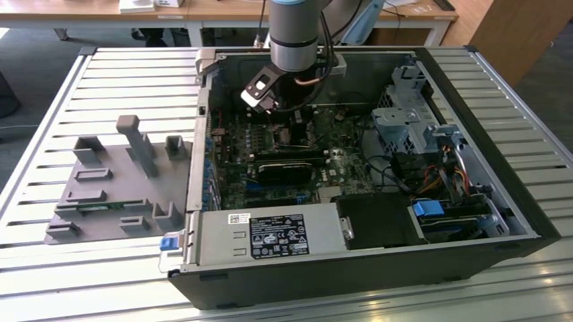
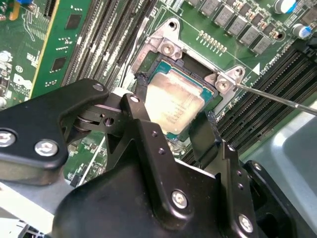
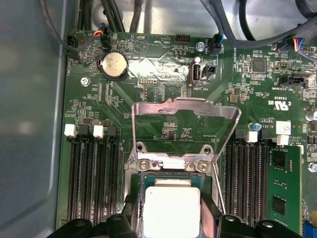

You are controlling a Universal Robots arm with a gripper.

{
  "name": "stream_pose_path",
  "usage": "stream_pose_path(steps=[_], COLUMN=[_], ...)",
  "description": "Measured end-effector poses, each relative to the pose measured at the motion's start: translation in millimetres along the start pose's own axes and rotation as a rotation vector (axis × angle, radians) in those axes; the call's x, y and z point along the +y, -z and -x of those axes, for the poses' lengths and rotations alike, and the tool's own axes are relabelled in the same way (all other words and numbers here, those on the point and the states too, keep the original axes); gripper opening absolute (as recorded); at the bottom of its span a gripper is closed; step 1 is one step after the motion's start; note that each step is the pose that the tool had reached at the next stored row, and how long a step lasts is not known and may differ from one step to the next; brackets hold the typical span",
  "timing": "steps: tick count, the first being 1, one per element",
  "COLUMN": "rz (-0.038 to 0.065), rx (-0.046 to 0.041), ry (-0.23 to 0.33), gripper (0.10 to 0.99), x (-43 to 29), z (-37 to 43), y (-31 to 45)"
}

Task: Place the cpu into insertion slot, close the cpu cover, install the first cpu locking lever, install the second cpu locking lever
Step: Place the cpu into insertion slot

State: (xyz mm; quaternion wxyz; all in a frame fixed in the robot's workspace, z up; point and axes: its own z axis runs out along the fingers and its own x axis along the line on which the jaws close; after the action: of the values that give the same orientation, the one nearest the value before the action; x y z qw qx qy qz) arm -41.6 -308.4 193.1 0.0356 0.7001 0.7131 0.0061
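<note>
An open computer case [image 1: 501, 221] lies on a slatted table [image 1: 54, 100], with a grey fixture tray [image 1: 107, 201] on the exterior view's left. Inside, black memory slots [image 3: 91, 178] flank the insertion slot [image 2: 185, 68] on 2 sides. The cpu cover [image 3: 188, 105] stands raised. The gripper [image 2: 176, 99], fully open, straddles the cpu [image 3: 171, 210] at the slot; whether it is seated cannot be told.

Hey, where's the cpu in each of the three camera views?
Exterior view: too small to pick out, at the pincer tip.
Second wrist view: cpu, pale square between the open pincer's fingers.
First wrist view: cpu, pale square before the raised cpu cover.
Shared landmark: black memory slots flanking it in both wrist views.
</note>
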Motion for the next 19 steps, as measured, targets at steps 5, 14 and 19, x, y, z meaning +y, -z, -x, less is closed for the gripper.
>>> stream_pose_path(steps=[5, 14, 19], rz=[0.0, -0.001, -0.001], rx=[0.0002, -0.0012, -0.0013], ry=[0.0, 0.0, 0.0], gripper=[0.616, 0.184, 0.106], x=[0.4, 0.7, 0.7], z=[0.4, 4.1, 4.2], y=[7.7, 12.2, 13.2])
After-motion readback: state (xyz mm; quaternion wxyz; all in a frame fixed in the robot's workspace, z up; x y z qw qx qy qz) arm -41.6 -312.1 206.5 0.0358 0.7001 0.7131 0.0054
